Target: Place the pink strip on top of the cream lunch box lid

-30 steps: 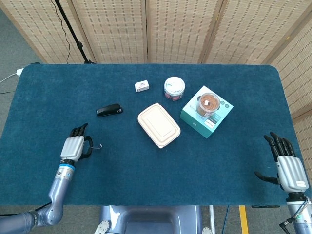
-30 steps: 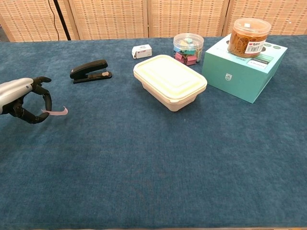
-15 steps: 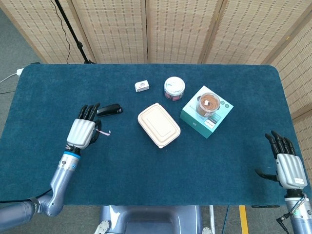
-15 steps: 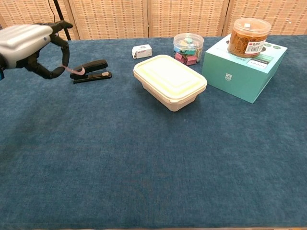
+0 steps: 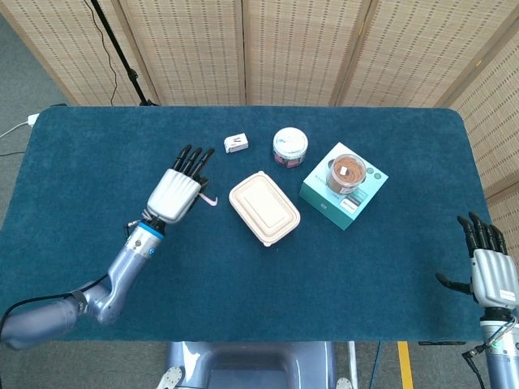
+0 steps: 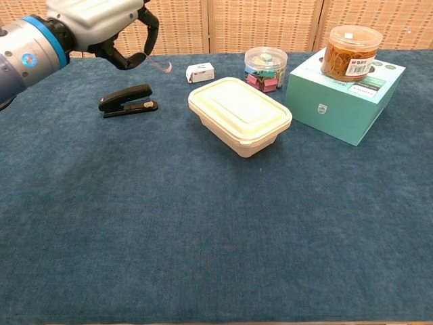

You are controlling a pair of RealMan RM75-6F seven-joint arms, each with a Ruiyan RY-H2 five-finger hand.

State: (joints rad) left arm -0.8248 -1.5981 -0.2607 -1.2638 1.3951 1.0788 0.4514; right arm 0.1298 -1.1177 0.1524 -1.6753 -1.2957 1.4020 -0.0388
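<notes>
One second is bringing the left robot hand (image 6: 101, 20) from the surface's near left edge up over the stapler (image 6: 126, 100). It is pinching the pink strip (image 6: 160, 63), carried in the air at nine o'clock of the cream lunch box lid (image 6: 238, 108), not yet above it. Transport is looking over halfway done. Right robot hand (image 5: 492, 271) is idling with fingers spread.

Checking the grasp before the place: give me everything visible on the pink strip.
The pink strip is a thin, narrow, pale pink band, flexible-looking and curved, with its free end curling out to the right. The left hand pinches its other end between fingertips and holds it in the air, clear of the table. In the head view it shows at, just left of the cream lunch box, not yet over the lid. Nothing else touches it. Its material is too small to tell.
</notes>
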